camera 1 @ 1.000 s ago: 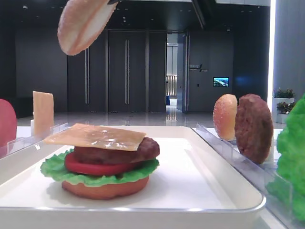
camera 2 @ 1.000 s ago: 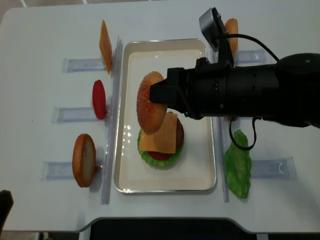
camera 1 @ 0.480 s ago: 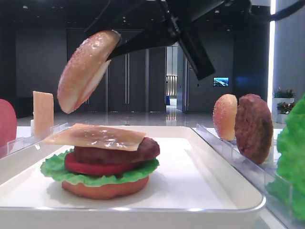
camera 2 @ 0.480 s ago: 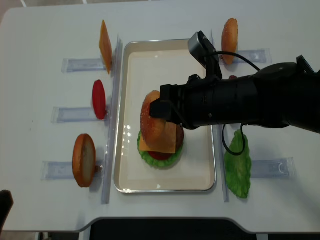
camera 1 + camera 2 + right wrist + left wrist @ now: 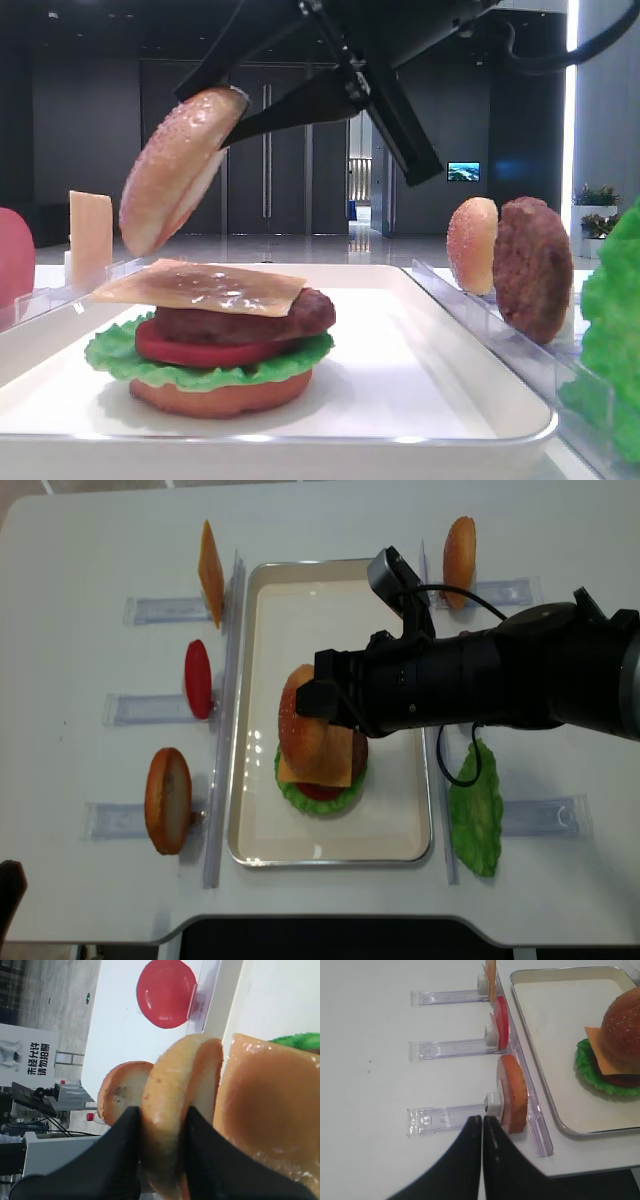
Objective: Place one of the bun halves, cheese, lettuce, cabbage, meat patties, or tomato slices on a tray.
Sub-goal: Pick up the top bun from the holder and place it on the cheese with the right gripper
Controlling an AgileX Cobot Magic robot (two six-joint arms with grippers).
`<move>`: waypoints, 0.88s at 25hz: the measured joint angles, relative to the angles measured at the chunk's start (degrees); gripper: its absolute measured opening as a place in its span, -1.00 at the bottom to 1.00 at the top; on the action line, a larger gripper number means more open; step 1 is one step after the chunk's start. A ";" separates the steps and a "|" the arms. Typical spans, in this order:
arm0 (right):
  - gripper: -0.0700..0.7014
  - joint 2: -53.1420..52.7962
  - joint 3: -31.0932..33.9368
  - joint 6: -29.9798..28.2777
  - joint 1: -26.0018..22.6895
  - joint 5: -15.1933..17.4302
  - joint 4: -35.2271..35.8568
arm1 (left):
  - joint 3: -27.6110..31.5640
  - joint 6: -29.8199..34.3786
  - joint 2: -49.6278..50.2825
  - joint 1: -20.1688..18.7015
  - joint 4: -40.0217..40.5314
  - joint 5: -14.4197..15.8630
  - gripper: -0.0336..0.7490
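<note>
L gripper [image 5: 481, 1125] was seen well above the table's near-left edge, fingers pressed together w/ nothing between them, tips pointing toward the flat bottom bun [image 5: 513, 1094] standing in its clear rack [image 5: 470, 1116]; the arm itself was cut off at the frame bottom. R arm [image 5: 500, 685] was stretched across the tray [image 5: 405, 820] from the right, wrist turned so the jaws pointed left. R gripper [image 5: 160, 1132] was clamped on the top bun [image 5: 303, 725] at its edge, bun tilted steeply, dome facing left. It was held just above the cheese [image 5: 200, 285] topping the stack (lettuce [image 5: 115, 355], tomato, patty), apart from it in the low view. From overhead, part of the stack was hidden under bun & arm. R fingertips were visible over the bun's edge in the overhead view.
</note>
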 joint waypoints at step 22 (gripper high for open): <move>-0.32 0.34 0.00 -0.29 -0.24 -0.92 0.00 | 0.00 0.00 0.00 0.00 0.00 0.00 -0.91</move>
